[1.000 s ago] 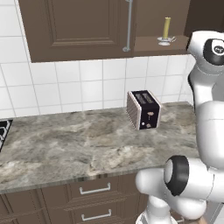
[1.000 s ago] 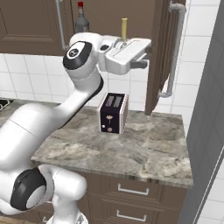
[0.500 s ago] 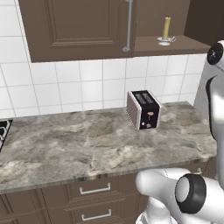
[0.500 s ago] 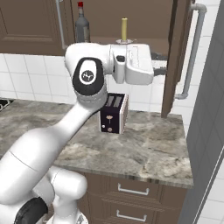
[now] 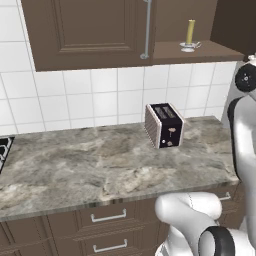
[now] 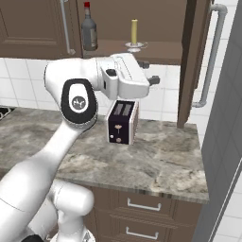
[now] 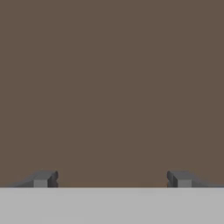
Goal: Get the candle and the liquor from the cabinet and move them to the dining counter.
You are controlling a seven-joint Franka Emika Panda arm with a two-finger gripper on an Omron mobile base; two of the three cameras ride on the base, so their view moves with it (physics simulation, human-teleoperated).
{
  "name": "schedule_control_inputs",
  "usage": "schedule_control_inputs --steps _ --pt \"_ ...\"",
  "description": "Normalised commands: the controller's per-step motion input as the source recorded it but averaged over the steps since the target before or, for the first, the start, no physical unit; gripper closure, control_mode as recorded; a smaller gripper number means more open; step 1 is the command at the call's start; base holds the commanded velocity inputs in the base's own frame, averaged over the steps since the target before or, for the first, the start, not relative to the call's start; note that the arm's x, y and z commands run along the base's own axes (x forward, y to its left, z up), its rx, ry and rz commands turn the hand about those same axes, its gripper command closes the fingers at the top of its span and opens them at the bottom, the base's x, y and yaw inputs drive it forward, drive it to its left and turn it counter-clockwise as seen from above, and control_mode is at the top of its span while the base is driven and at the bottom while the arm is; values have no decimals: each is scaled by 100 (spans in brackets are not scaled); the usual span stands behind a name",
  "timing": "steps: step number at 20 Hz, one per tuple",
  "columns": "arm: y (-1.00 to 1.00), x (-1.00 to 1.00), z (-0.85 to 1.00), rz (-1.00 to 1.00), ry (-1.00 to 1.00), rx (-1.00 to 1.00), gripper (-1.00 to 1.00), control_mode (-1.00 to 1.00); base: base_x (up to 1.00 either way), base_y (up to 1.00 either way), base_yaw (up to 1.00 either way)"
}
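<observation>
The candle (image 6: 134, 32) stands upright in its shallow white holder on the cabinet (image 6: 156, 49) shelf, upper middle of the right base view, its long axis vertical and its tip toward the top of the frame; in the left base view the same candle (image 5: 190, 33) sits at the upper right, just right of the closed door's silver bar handle (image 5: 147, 29). The liquor (image 6: 88, 34) stands upright too, red cap up, on the same shelf to the left of the candle and well apart from it, at the upper left of the right base view. The right cabinet door (image 6: 193, 61) hangs swung out at the right of that frame. Below the shelf, the tool (image 6: 151, 80) points toward that door from the middle of the frame, above the toaster (image 6: 123, 122) on the marble bench (image 6: 165, 160). In the hand view the tool (image 7: 112, 179) has its two tips spread wide with nothing between them, facing a plain brown surface.
</observation>
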Motion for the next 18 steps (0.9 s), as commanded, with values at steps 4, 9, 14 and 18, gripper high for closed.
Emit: schedule_control_inputs --steps 4,9,14,18 --pt "96 36 0 16 -2 -1 -100 -100 0 0 0" --pt "56 51 -6 56 -1 0 -100 -100 0 0 0" --pt "43 9 0 67 -12 0 -100 -100 0 0 0" --pt "61 0 11 31 -26 0 -100 -100 0 0 0"
